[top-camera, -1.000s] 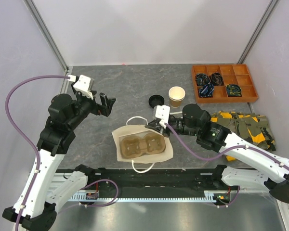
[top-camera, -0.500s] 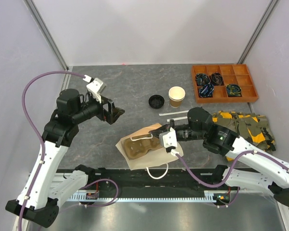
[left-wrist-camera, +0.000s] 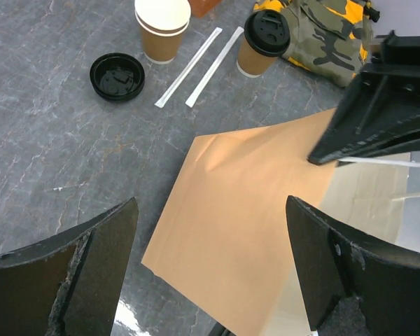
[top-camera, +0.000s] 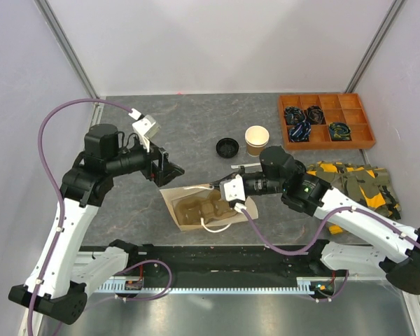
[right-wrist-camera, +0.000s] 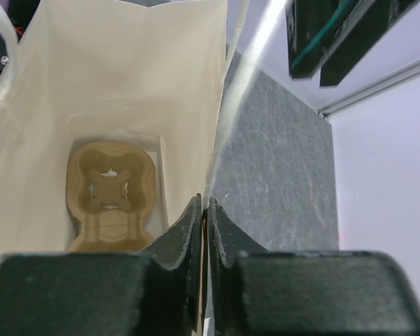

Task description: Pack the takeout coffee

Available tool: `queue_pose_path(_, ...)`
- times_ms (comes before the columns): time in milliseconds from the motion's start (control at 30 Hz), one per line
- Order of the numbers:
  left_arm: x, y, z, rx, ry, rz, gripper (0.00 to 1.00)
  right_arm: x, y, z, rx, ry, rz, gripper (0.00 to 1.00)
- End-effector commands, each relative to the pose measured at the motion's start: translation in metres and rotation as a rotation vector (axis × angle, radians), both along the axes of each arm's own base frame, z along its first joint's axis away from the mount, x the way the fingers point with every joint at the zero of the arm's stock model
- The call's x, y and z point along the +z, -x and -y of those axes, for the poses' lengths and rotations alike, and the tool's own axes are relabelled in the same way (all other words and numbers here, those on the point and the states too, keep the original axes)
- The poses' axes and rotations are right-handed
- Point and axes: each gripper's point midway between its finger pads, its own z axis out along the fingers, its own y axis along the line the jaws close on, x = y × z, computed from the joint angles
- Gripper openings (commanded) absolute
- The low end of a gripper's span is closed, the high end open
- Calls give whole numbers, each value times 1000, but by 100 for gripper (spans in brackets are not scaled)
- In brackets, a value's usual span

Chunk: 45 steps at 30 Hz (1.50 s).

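We find the mouth of the tall tan paper bag (right-wrist-camera: pixel 119 77) wide open down to the brown moulded-pulp cup carrier (right-wrist-camera: pixel 112 185) at its bottom, though our right gripper (right-wrist-camera: pixel 203 213) pinches one rim and a white handle (top-camera: pixel 213 227) loops across the opening. Bare grey table (left-wrist-camera: pixel 56 161) lies open beside the bag under our spread left gripper (left-wrist-camera: pixel 210 203), while farther back a loose round black plastic lid (left-wrist-camera: pixel 117 75), an open tan paper cup (left-wrist-camera: pixel 162 28), two white-wrapped straws (left-wrist-camera: pixel 199 63) and a lidded tan cup (left-wrist-camera: pixel 264 42) crowd together.
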Motion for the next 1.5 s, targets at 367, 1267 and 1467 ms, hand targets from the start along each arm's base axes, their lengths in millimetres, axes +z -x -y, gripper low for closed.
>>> queue_pose_path(367,15,-11,-20,15,-6,-38,93,39,-47,-18,-162,-92,-53,61)
queue_pose_path(1267,9,-35,10,-260,33,120,71,57,-86,12,-530,-117,-275,76)
queue_pose_path(1467,13,-30,20,-308,52,120,56,37,-84,36,-651,-42,-350,76)
